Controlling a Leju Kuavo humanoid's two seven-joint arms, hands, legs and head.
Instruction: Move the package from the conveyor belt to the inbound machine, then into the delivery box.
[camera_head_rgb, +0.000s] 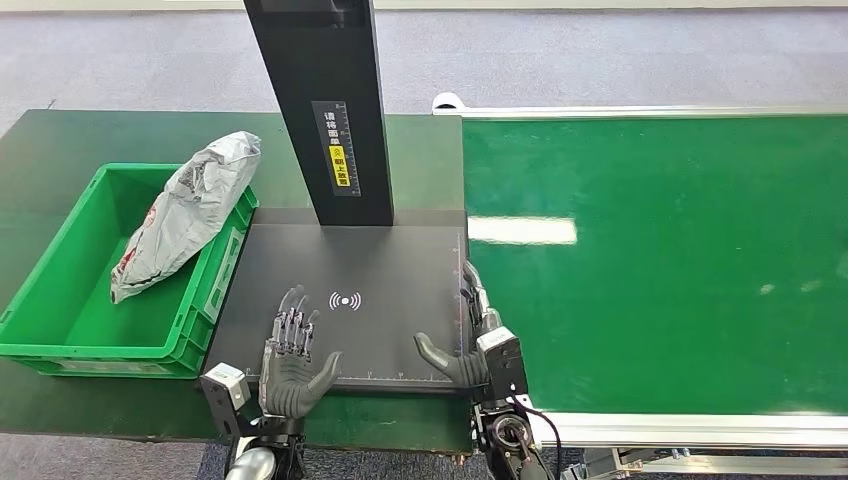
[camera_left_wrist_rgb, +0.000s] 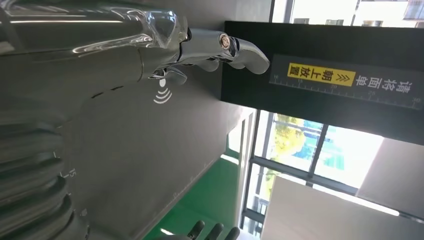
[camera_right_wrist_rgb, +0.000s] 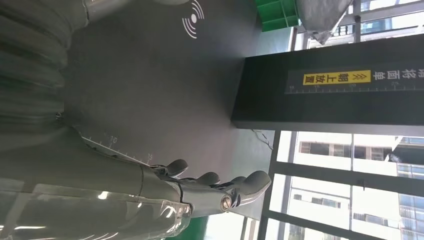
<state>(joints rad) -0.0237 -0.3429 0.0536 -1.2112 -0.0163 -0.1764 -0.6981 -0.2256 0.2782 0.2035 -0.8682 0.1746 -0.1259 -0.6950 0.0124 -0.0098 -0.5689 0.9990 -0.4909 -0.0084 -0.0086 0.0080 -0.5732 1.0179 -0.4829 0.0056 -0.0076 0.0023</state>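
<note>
1. Package (camera_head_rgb: 186, 214) in grey crinkled plastic, well off to the left of the left hand and farther out, lying slanted in the green delivery box (camera_head_rgb: 60, 300), upper end propped over the box's right rim, lower end down on the box floor.
2. Delivery box resting on the dark green tabletop (camera_head_rgb: 60, 135), its right wall just beside the left edge of the inbound machine's black plate (camera_head_rgb: 390, 270).
3. Left hand (camera_head_rgb: 291, 358) low over the near part of the plate, palm down, fingers spread and stretched forward, thumb out to the right, holding nothing; white signal mark (camera_head_rgb: 345, 300) just ahead and to the right of the fingertips.
4. Same hand from its wrist camera (camera_left_wrist_rgb: 200, 50): fingers extended over the plate, apart, nothing in them, the signal mark close by.
5. Black post (camera_head_rgb: 325, 100) of the machine rising from the plate's far side, ahead of and between the two hands, with a yellow label (camera_head_rgb: 340, 165) on its face.
6. Right hand (camera_head_rgb: 478, 345) at the plate's near right corner, set on edge, thumb out to the left, fingers straight and pointing forward, empty.
7. Same hand from its wrist camera (camera_right_wrist_rgb: 200, 192): fingers stretched out alongside the plate's ruled edge, gripping nothing.
8. Green conveyor belt (camera_head_rgb: 660, 260) directly right of the right hand, bright patch of reflected light on its left part.
</note>
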